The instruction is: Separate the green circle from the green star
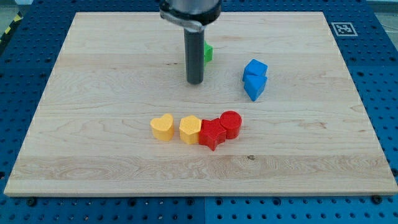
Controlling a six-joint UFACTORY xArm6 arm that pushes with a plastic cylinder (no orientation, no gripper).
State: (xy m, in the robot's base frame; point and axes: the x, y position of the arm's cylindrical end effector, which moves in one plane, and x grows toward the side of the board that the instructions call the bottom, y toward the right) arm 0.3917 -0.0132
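From my remote station I note one wooden tabletop (93, 124), pale, with visible grain and a small dark knot near the view's bottom; it rests on a blue perforated base (379, 74). No container is present on it; every block stands directly on the wood.

My rod (194, 56) is dark, smooth and cylindrical; it comes down from the view's top, and my tip (194, 82) stands on the wood in the upper middle. The rig carries no fingers, so no grip state applies.

Only one green block (208, 53) shows, as a sliver just beside the rod on the view's right and mostly hidden behind it; I cannot tell its shape, nor whether it is the circle or the star; a second green piece is not visible.

Two blue blocks (255, 79) sit touching, well to the right of my tip; angular, shape unclear.

Nearer the view's bottom a row runs left to right: yellow heart (162, 127); yellow block (189, 129), faceted; red star (211, 133), ribbed top; red cylinder (231, 123); the last three touch.

A black-and-white square marker (343, 28) lies at the tabletop's upper right corner; no readable writing.
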